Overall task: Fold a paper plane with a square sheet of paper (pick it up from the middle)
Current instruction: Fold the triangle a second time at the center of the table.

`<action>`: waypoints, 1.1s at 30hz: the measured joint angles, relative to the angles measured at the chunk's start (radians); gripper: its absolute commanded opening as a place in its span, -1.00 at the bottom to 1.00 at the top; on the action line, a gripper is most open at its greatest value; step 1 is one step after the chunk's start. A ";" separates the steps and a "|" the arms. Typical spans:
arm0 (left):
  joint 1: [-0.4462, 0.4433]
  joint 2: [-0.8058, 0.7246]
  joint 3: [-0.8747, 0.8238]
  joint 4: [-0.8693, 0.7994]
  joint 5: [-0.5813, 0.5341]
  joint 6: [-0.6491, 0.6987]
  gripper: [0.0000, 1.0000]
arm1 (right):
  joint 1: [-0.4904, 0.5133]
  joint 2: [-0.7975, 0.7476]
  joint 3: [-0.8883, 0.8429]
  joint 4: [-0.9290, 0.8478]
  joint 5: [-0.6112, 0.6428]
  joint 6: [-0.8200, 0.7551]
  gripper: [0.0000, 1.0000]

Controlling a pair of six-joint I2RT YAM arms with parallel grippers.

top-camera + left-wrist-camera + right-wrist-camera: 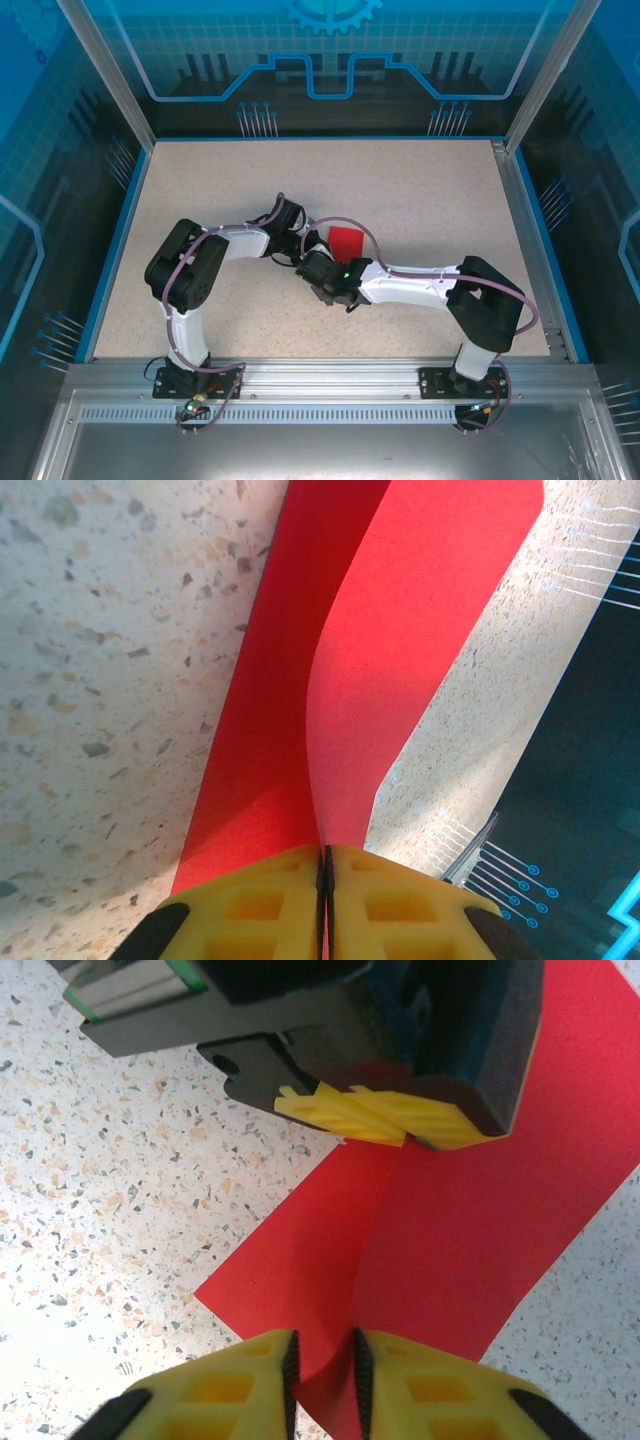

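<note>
Top view: paper [346,242] sits near the middle of the table [430,190]. Both arms meet at the paper's left and near-left side. Jaws are too small to read there.

Left wrist view: left pincer [324,855] is clamped on the paper, pads together with a raised fold nipped between them. One half of the paper lies flat and the other curls up off the table.

Right wrist view adds the other end: right pincer [323,1365] is across the paper from the left pincer, straddling the same ridge. There's a narrow gap between its pads, and the red fold fills it. Cannot tell if the pads bite the paper or just flank it.
</note>
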 measured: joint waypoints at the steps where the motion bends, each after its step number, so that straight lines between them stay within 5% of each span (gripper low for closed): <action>1: 0.000 0.000 0.000 0.000 0.000 0.000 -0.76 | 0.000 -0.002 0.000 0.000 0.000 0.002 -0.68; 6: 0.000 0.000 0.000 -0.001 0.000 0.005 -0.59 | 0.000 -0.007 -0.002 0.002 -0.001 0.003 -0.79; 11: 0.000 -0.014 0.000 -0.042 -0.025 0.028 -0.05 | -0.027 -0.062 -0.048 0.031 -0.053 0.010 -0.80; 15: 0.000 -0.071 0.000 -0.103 -0.085 0.052 0.15 | -0.112 -0.140 -0.124 0.098 -0.176 0.010 -0.79; 23: 0.000 -0.187 -0.014 -0.181 -0.185 0.064 0.14 | -0.368 -0.257 -0.308 0.289 -0.537 0.033 -0.76; 33: -0.061 -0.241 -0.074 -0.227 -0.214 0.115 -0.35 | -0.564 -0.274 -0.399 0.424 -0.857 0.059 -0.75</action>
